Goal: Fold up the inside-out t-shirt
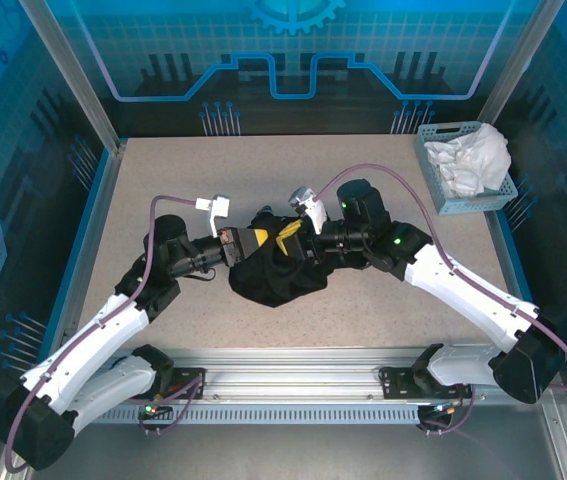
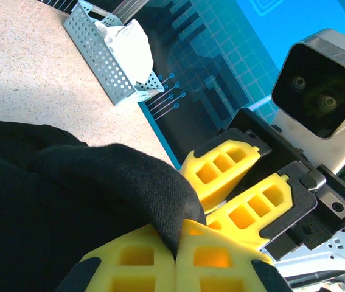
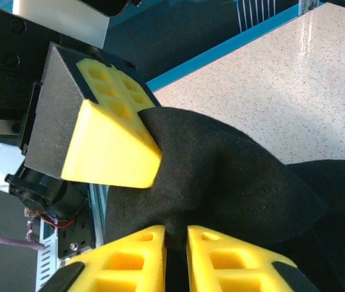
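Left gripper pinched tight, right gripper (image 3: pixel 176 242) still closing: each on a ridge of the inside-out t-shirt (image 1: pixel 273 280), bunched between and beneath the 2, which looks soft, light and floppy, so hems or seams look best to grab.

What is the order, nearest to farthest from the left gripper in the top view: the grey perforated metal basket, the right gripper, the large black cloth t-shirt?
1. The large black cloth t-shirt, bunched at the table's middle, pinched by the left gripper.
2. The right gripper, just to its right, closing on the same cloth.
3. The grey perforated metal basket, in the far right corner.
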